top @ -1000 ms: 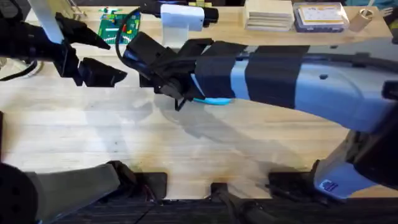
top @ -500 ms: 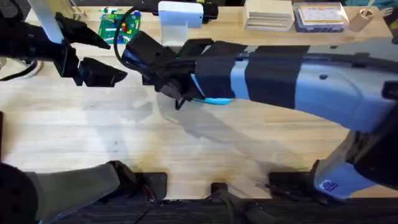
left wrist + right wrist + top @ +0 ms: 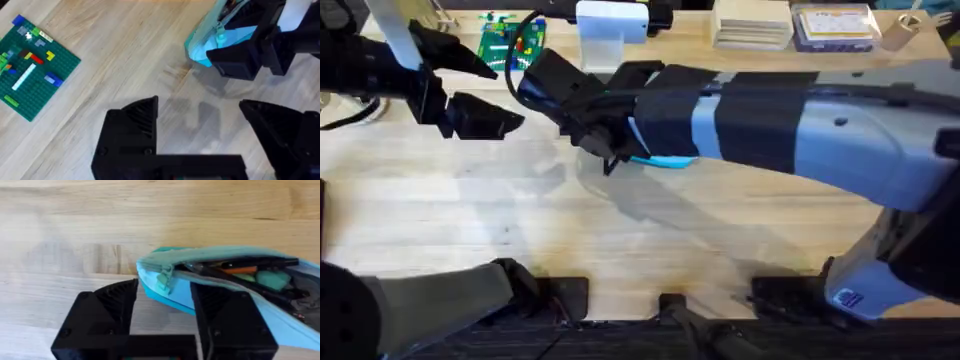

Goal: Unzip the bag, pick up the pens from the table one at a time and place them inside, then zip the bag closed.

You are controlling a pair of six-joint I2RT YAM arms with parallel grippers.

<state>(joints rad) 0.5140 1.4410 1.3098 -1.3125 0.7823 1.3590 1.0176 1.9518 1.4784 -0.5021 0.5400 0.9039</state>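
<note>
The light-blue bag [image 3: 170,292] lies on the table [image 3: 470,220] with its zipper open. Inside it I see the pens: an orange one [image 3: 243,270] under a black one [image 3: 235,262]. My right gripper [image 3: 165,297] is open, its fingers [image 3: 107,312] standing either side of the bag's end, where the small pull tab [image 3: 162,280] sits. From overhead the right arm reaches across the middle and hides most of the bag [image 3: 665,161]. My left gripper [image 3: 200,117] hovers open and holds nothing, a short way from the bag [image 3: 212,42]; overhead it is at the back left [image 3: 485,118].
A green brick plate [image 3: 510,42] with small coloured bricks [image 3: 30,70] lies at the back left, also near the left gripper. A white block [image 3: 612,22] and boxes [image 3: 752,22] line the back edge. Bare wood fills the table's front half.
The right gripper has shifted very slightly at the bag's end. The left arm and the bag have not moved.
</note>
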